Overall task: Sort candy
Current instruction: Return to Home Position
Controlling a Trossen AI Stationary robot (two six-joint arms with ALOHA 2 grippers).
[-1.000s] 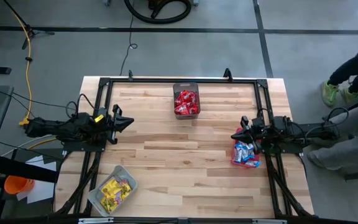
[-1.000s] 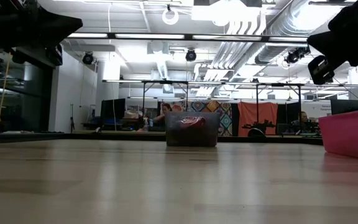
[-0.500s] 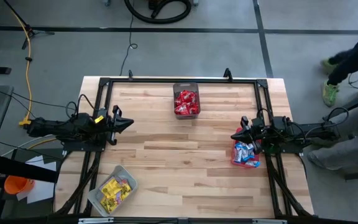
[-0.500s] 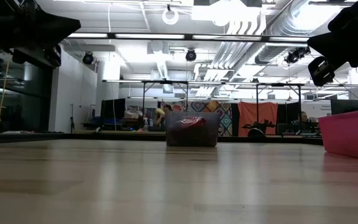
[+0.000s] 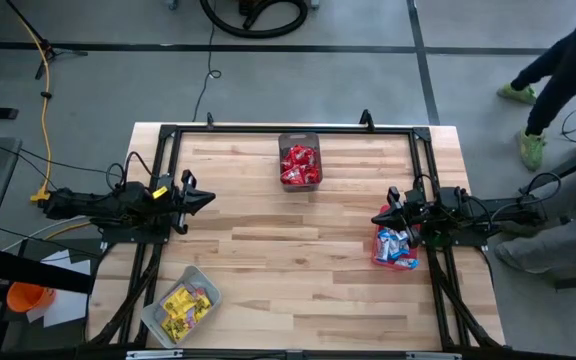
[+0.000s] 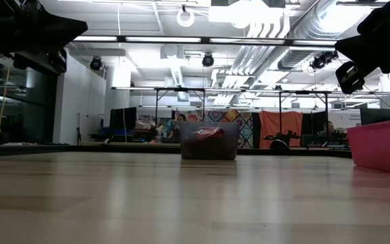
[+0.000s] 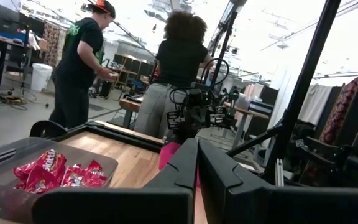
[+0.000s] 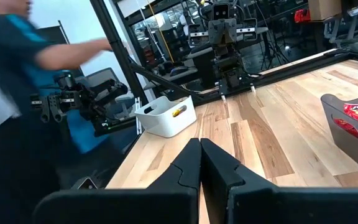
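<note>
Red candy [image 5: 299, 163] lies in a clear grey bin [image 5: 299, 139] at the far middle of the table. Blue-and-white candy [image 5: 395, 247] lies in a red bin [image 5: 380, 258] at the right. Yellow candy [image 5: 186, 305] lies in a whitish bin [image 5: 164, 320] at the near left. My left gripper [image 5: 209, 199] hovers shut and empty over the table's left side, pointing right. My right gripper [image 5: 376, 217] hovers shut and empty just beyond the red bin, pointing left. The shut fingers show in the left wrist view [image 7: 197, 163] and the right wrist view [image 8: 199, 158].
A black frame [image 5: 268, 128] runs along the table's far, left and right sides. A person [image 5: 566, 62] walks on the floor beyond the far right corner. Bare wood [image 5: 288, 250] lies between the three bins.
Both arms and the bins have kept still. The person beyond the table's right edge has walked toward the far side.
</note>
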